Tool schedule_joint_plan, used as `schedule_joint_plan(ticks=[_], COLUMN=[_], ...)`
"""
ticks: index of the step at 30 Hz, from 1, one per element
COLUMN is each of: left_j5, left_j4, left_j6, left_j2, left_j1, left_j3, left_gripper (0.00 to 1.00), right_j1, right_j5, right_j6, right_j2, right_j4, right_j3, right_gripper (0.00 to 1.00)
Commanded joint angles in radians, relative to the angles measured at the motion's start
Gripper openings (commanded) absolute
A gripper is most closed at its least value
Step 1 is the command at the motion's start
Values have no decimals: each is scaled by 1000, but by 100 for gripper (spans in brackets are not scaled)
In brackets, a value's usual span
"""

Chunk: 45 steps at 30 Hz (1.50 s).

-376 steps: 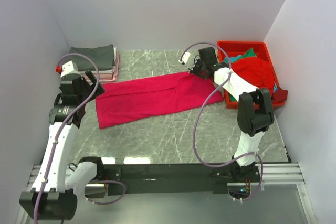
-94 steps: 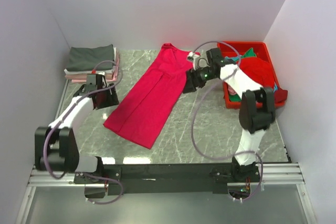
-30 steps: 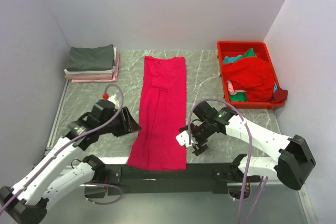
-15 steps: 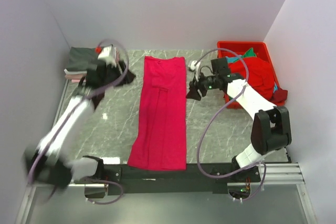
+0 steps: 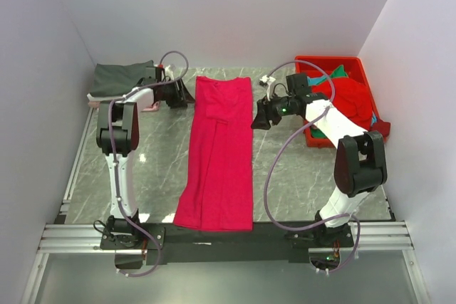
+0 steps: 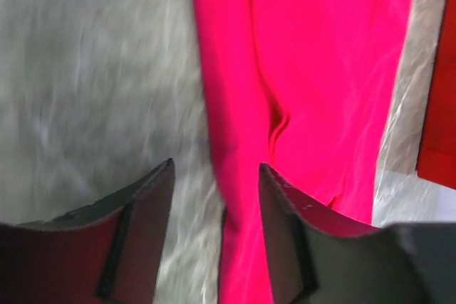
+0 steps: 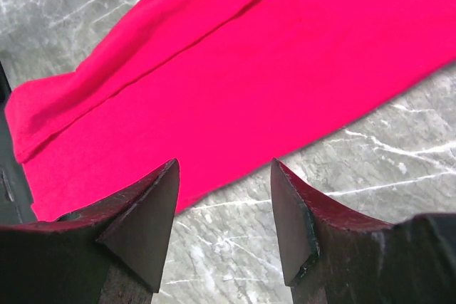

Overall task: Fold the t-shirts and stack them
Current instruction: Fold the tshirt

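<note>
A large crimson-pink t-shirt (image 5: 217,154) lies folded into a long strip running from the back of the table to its near edge. My left gripper (image 5: 185,95) is at the strip's far left edge. In the left wrist view, which is blurred, it (image 6: 215,176) stands open and straddles the shirt's (image 6: 320,69) edge. My right gripper (image 5: 257,120) is just right of the strip's far part. In the right wrist view it (image 7: 224,169) is open over bare marble beside the shirt's (image 7: 249,55) edge. Neither holds anything.
Folded t-shirts (image 5: 125,82) are stacked at the back left, dark grey on top of white and pale pink. A red plastic bin (image 5: 311,137) at the back right holds red and teal-green shirts (image 5: 345,101). White walls close in the marble table (image 5: 299,176).
Both arms swung from the shirt's near end to its far end. In the last half second the left gripper came from the stack to the shirt's edge. The shirt lies unchanged.
</note>
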Motion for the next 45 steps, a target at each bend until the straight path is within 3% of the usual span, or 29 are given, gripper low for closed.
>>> schedule_joint_plan(ticks=[1, 9, 18, 19, 25, 29, 33, 36, 38, 39, 42, 45], left_j5=[60, 39, 22, 8, -144, -251, -290, -245, -221, -206, -184, -178], left_j4=[-4, -115, -134, -131, -77, -82, -74, -48, -21, -17, -4, 7], left_j6=[9, -12, -112, -123, -218, -265, -285, -293, -290, -288, -275, -247], left_j2=[71, 235, 361, 370, 335, 327, 321, 318, 305, 298, 249, 162], left_j1=[-4, -39, -51, -51, -30, -11, -4, -1, -1, 2, 13, 30], left_j3=[120, 341, 541, 551, 528, 537, 539, 531, 519, 517, 491, 444], left_gripper=[54, 48, 10, 0, 0, 0, 0, 0, 13, 29, 47, 55], right_j1=[-14, -28, -36, -34, -36, -36, -36, -33, -30, -25, -4, 15], right_j5=[-37, -68, -79, -74, -25, 96, 254, 286, 262, 256, 257, 328], right_j6=[26, 46, 39, 33, 63, 135, 326, 452, 508, 557, 643, 719], right_j2=[6, 17, 25, 32, 74, 126, 224, 380, 457, 516, 604, 659], right_j4=[-4, 4, -10, -16, -16, -7, 63, 18, 12, 15, 31, 29], right_j3=[43, 38, 41, 46, 87, 141, 203, 370, 484, 516, 613, 682], right_gripper=[61, 61, 61, 61, 59, 58, 58, 58, 58, 58, 58, 57])
